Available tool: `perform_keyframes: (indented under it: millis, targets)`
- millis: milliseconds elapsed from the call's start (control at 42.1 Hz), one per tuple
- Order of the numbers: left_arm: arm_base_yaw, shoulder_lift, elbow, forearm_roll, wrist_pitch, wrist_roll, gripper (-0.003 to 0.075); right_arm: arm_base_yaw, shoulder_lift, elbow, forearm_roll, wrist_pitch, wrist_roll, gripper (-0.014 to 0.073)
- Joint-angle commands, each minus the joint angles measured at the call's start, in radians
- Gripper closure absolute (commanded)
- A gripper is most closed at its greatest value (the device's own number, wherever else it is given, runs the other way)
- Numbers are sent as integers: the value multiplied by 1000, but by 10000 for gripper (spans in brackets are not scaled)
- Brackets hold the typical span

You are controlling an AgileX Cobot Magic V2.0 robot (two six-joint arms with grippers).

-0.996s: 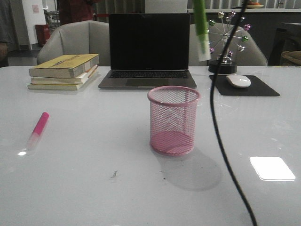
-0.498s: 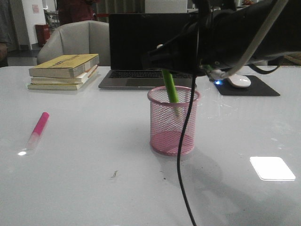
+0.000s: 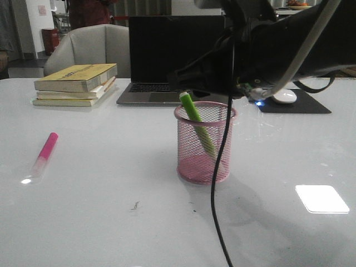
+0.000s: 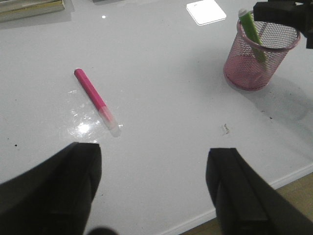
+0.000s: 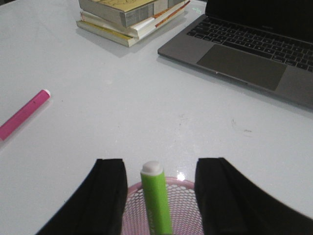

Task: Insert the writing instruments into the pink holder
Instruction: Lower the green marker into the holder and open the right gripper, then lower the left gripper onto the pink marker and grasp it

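Note:
The pink holder (image 3: 204,143) stands upright mid-table. A lime green marker (image 3: 194,114) leans inside it, its top poking over the rim on the left. In the right wrist view my right gripper (image 5: 157,169) hovers just above the holder rim (image 5: 183,185), open. The green marker (image 5: 156,200) stands free between its fingers, touching neither. The pink marker (image 3: 44,153) lies flat on the table at the left. My left gripper (image 4: 154,156) is open and empty above the table's near edge, with the pink marker (image 4: 93,95) ahead of it and the holder (image 4: 254,68) farther off.
An open laptop (image 3: 175,55) sits behind the holder and a stack of books (image 3: 78,83) at the back left. A mouse (image 3: 285,95) rests on a dark pad (image 3: 300,105) at the back right. My right arm (image 3: 278,44) spans above the holder; its black cable (image 3: 217,211) hangs in front.
The right gripper has opened and let go of the green marker. The marker has dropped fully into the holder and tipped against the left rim. The pink marker has not moved.

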Motion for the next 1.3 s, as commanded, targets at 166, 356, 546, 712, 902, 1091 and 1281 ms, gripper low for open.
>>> perform_keyframes:
  millis: [166,356,546,712,902,1091,1281]
  targets:
    - [-7,4,-28,-3,-64,-1,214,-6,-294,-25,-8,187,-6,147]
    - [-7,4,-28,-3,-64,-1,214,-44,-522,-25,-17,618,-6,147]
    - [-7,4,-28,-3,-64,-1,214,-58,-721,26,-17,889,-6,147]
    - [-7,4,-28,-3,-64,-1,215,-58,-882,129,-18,993,-6,147]
    - [-7,4,-28,-3,-64,-1,214,-58,-1016,203,-19,1104,-6,147]
    - [-7,4,-28,-3,-64,-1,214,-58,-1057,229,-19,1110,-6,147]
    - [-7,19,-36,-7,-55,-25,214,-58,-1057,229,-19,1110,-6,147]
